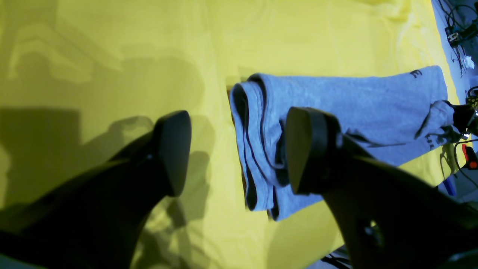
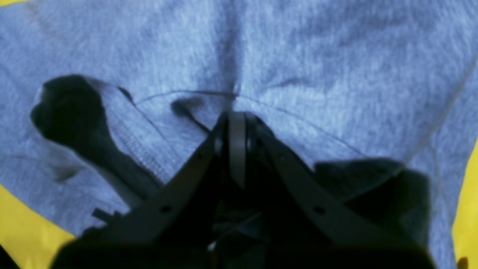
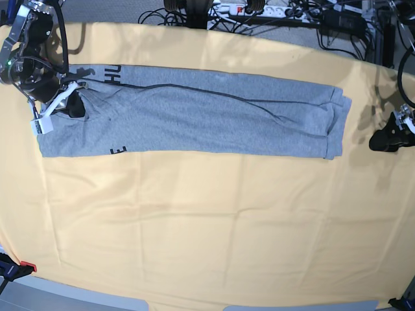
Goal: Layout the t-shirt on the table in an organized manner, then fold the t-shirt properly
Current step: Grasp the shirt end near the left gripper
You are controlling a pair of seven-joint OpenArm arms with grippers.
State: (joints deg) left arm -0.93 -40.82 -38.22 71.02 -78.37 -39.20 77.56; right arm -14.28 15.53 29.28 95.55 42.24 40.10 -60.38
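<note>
**Grey shirt folded into a long band**

The t-shirt (image 3: 194, 120), soft heather-grey knit with black lettering, lies as a long narrow strip across the far half of the bench (image 3: 207, 227), which is draped in faintly creased yellow-orange cloth. The right hand (image 2: 237, 114) is pressed together, pinching fabric at one end. The left hand (image 1: 239, 149) hangs spread beside the other end, holding nothing.

The left gripper (image 1: 235, 153) has two thick matte-black fingers (image 1: 175, 149) with flat, rounded pads. The right gripper (image 2: 236, 123) has slim dark-grey fingers with small screw holes, meeting at a pale central strip.
</note>
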